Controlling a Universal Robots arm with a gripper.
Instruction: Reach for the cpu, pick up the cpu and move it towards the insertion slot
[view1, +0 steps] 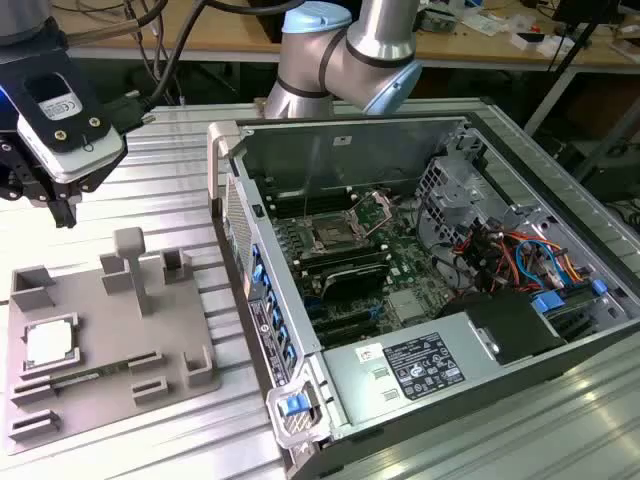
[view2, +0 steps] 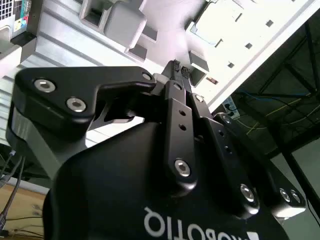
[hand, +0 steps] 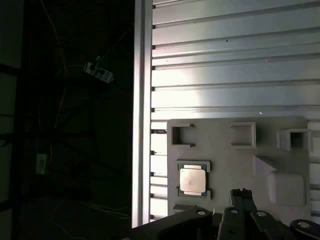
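Jaws pressed together, empty, near cpu

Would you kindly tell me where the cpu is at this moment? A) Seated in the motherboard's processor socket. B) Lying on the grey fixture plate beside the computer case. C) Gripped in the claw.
B: the cpu lies flat in its holder on the grey fixture plate, while the claw hangs apart from it, shut and holding nothing.

Grey fixture plate on slatted table; open PC case beside, cables inside.
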